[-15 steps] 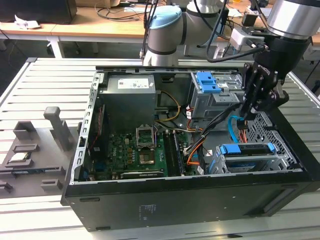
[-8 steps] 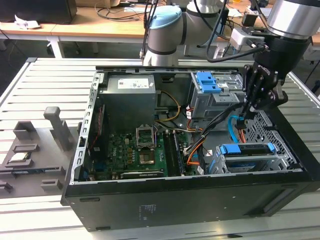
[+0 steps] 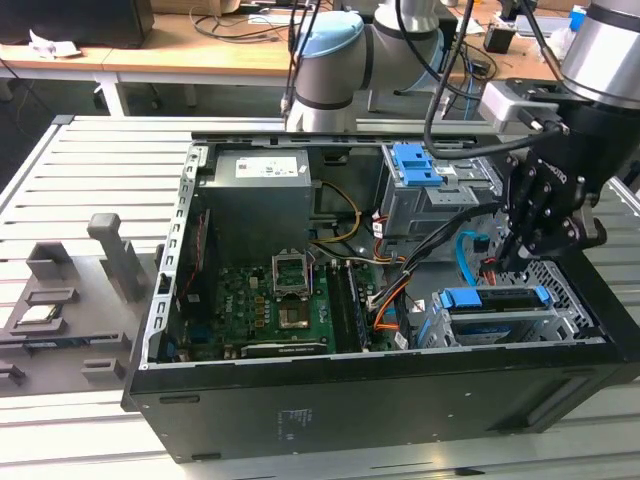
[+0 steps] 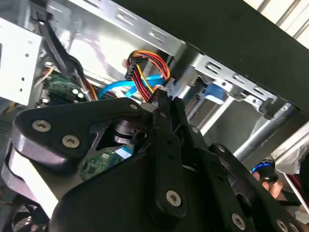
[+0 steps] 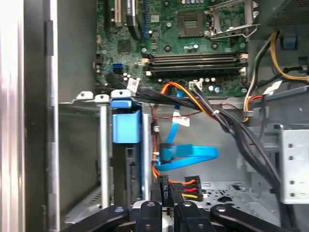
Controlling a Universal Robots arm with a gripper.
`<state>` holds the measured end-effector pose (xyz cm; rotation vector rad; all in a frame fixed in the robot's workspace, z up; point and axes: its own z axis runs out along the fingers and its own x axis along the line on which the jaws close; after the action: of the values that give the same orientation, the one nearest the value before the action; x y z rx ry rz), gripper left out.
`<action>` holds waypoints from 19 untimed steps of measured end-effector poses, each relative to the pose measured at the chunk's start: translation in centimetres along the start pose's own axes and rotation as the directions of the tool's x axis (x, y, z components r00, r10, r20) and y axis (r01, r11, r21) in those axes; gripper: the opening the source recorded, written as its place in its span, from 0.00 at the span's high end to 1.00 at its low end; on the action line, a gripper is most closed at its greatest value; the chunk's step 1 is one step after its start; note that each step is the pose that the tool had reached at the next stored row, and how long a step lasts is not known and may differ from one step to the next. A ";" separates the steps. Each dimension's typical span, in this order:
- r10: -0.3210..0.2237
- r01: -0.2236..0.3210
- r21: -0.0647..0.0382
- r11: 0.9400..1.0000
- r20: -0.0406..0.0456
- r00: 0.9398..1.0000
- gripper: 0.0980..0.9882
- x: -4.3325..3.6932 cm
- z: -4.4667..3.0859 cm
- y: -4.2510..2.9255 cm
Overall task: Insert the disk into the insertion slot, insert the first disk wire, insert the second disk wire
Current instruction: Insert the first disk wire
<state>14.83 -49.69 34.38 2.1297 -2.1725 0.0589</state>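
The disk, in its blue carrier, sits inside the insertion slot, the low perforated cage at the exterior view's right. My gripper hangs just behind that cage. Its fingers are shut on the black plug of the first disk wire, the orange-and-red bundle, close to the disk's rear edge. The second disk wire, a flat light-blue cable, curves beside it with its end loose, away from the disk. I cannot tell whether the black plug is seated.
The taller cage with the blue latch stands behind the gripper. Black cable bundles cross beside the disk. The motherboard and power supply fill the case's left half. The case wall bounds the near side.
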 end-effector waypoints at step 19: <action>-0.001 0.001 0.000 1.000 0.012 1.000 0.81 3.04 -0.41 -0.04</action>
<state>14.83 -52.68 35.08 2.1361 -2.1784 0.0459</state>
